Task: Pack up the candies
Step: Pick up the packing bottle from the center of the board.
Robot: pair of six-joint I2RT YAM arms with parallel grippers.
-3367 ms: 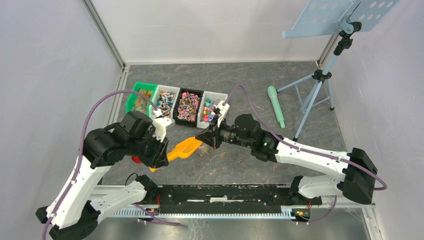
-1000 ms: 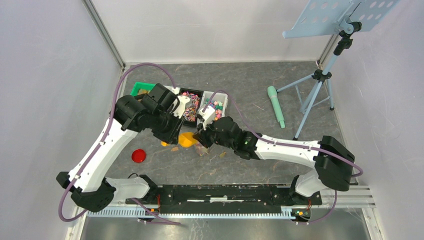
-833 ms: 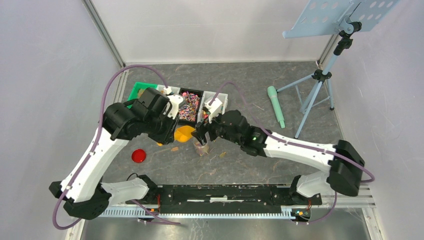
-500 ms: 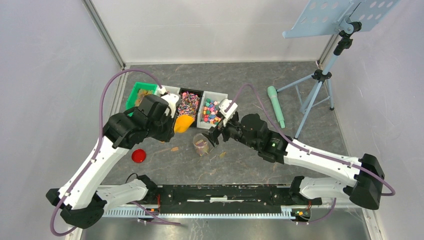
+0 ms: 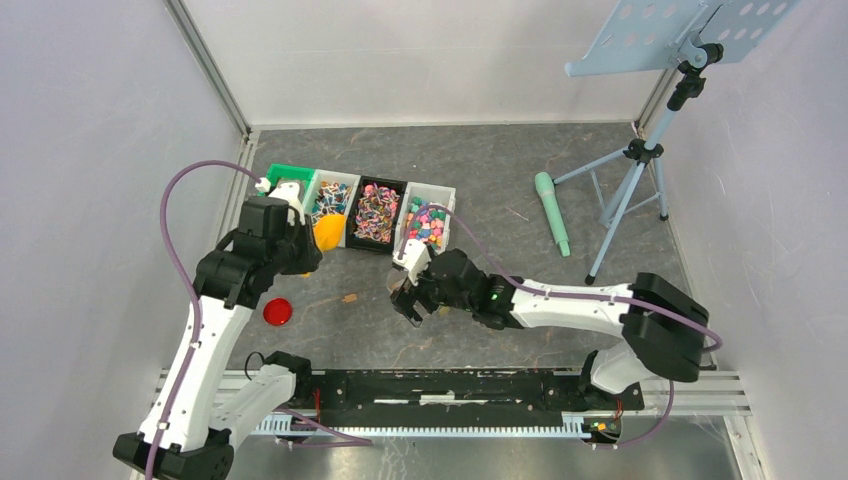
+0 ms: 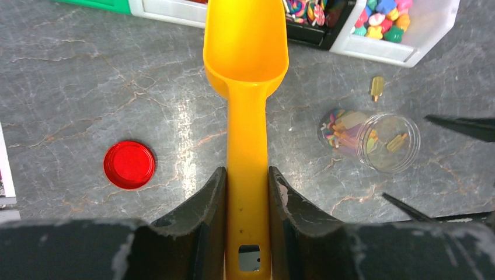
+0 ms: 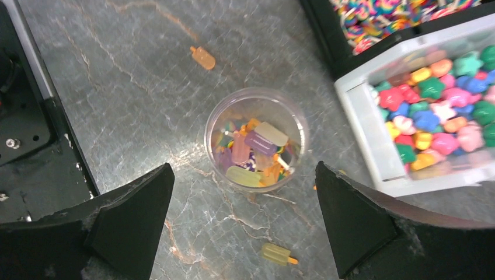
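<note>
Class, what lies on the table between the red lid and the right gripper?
One stray orange candy; the top external view shows it between red lid and right gripper.

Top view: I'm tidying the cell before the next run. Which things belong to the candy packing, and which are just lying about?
For the job: candies in their bins, clear jar, orange scoop, red lid, loose candies beside the jar.
Just lying about: green microphone, music stand.

From above, the right pincer hides the jar; the left wrist view's top edge cuts off the bins.
</note>
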